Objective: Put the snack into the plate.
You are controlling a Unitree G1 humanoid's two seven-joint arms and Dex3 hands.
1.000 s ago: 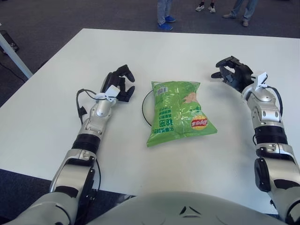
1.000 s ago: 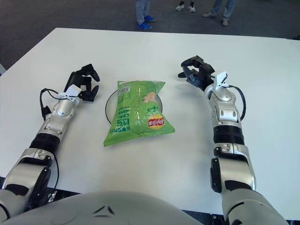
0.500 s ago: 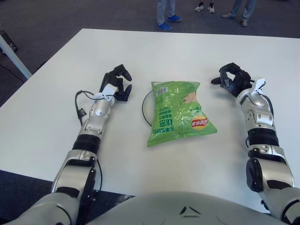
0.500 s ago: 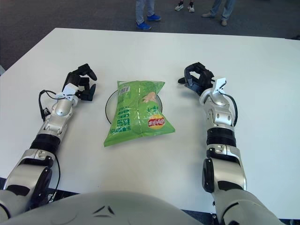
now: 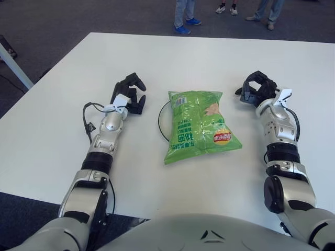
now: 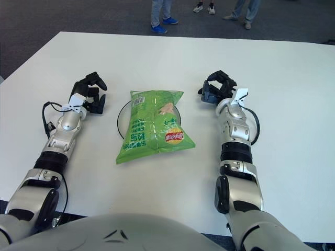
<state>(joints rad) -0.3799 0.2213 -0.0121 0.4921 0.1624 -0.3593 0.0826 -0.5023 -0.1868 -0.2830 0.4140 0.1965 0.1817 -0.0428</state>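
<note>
A green snack bag (image 5: pixel 200 124) lies flat on a plate (image 5: pixel 161 119) in the middle of the white table; the plate's dark rim shows from under the bag on the left and right. My left hand (image 5: pixel 130 93) rests on the table just left of the plate, fingers curled, holding nothing. My right hand (image 5: pixel 255 88) is to the right of the bag's top corner, fingers curled, holding nothing. Neither hand touches the bag.
The white table (image 5: pixel 209 57) stretches far behind the bag. Its left edge runs diagonally at the left. Several people's legs and feet (image 5: pixel 184 14) stand on the dark floor beyond the far edge.
My right hand has moved left toward the bag and its fingers have curled in. My left hand has drawn slightly left, away from the plate. The bag has not moved.
</note>
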